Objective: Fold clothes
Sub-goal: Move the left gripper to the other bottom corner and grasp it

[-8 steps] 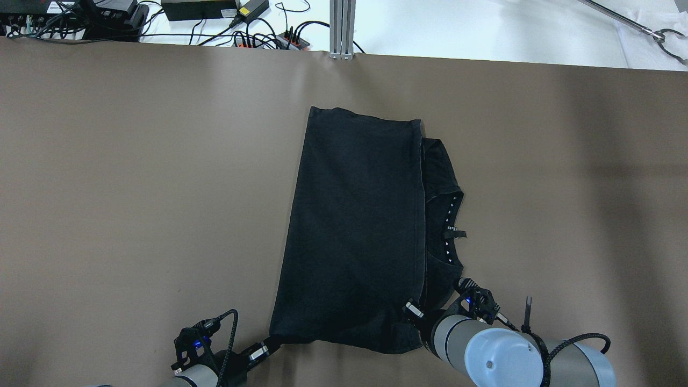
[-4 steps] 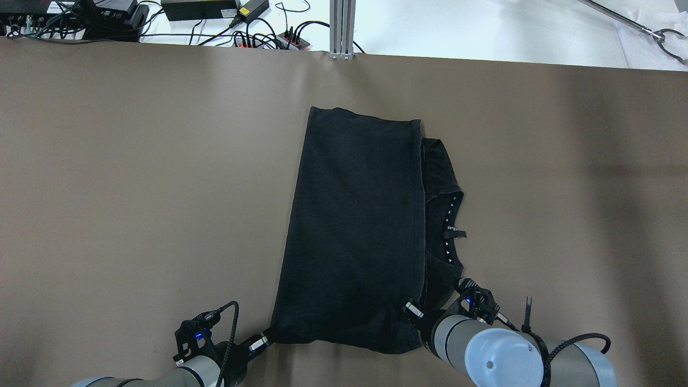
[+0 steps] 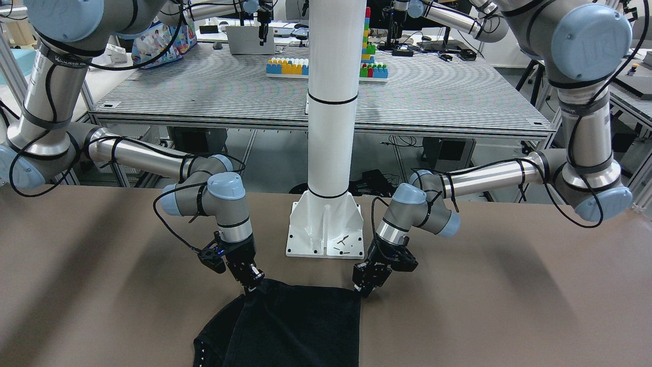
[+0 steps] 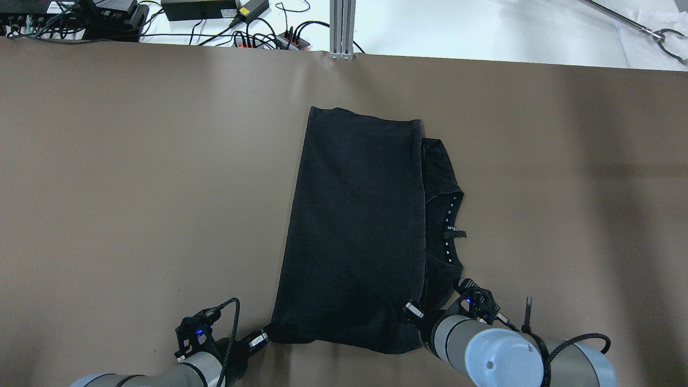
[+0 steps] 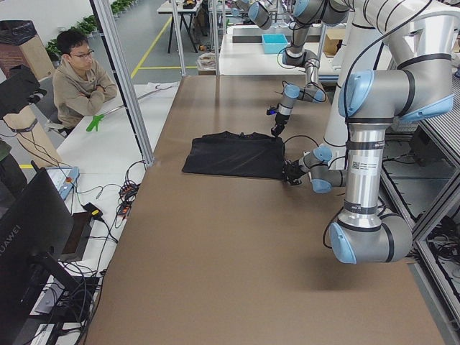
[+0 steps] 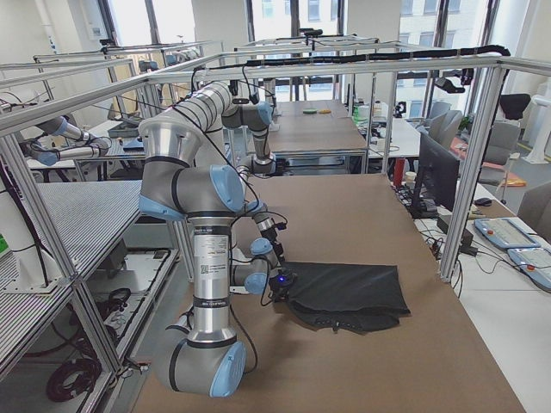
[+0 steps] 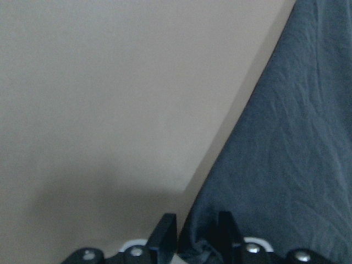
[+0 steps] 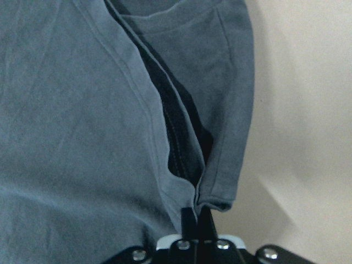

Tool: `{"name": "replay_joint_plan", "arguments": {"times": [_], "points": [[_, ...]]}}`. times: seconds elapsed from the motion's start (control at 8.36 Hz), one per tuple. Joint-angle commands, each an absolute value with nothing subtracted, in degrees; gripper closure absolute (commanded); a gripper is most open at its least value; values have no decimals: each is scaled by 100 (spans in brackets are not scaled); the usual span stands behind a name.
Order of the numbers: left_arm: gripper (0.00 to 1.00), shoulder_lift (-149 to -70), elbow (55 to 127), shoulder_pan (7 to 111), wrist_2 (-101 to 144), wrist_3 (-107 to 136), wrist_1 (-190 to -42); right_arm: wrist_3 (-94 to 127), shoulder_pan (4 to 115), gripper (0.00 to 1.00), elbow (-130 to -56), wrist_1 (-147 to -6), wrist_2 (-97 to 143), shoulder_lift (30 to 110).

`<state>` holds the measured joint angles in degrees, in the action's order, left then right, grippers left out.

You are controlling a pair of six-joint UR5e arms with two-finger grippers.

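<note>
Soft, limp black fabric garment (image 4: 355, 226), best held at hemmed near corners: left gripper (image 7: 192, 245) closing on its hem, right gripper clamped on it.

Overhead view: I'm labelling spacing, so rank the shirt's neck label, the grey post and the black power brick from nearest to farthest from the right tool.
1. Neck label: just ahead of the right tool, on the shirt's right side.
2. Grey post: at the table's far edge, centre.
3. Power brick: beyond the far edge, left.
</note>
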<state>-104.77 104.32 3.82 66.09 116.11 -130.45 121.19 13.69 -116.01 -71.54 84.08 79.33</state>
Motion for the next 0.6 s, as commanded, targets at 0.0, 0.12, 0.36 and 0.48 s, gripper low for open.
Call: {"name": "replay_joint_plan", "arguments": {"times": [0.0, 0.12, 0.36, 0.48], "points": [[94, -10608, 10397, 387, 6609, 11610, -13052, 12103, 1371, 87, -11602, -7154, 8411, 7937], [100, -10608, 10397, 387, 6618, 11610, -13052, 12103, 1371, 87, -11602, -7154, 8402, 7937], [100, -10600, 10476, 500, 6819, 11593, -13043, 12094, 1389, 87, -11628, -7146, 8402, 7963], [100, -10574, 10494, 579, 6994, 11584, -13043, 12094, 1389, 87, -11793, -7154, 8411, 8050]]}}
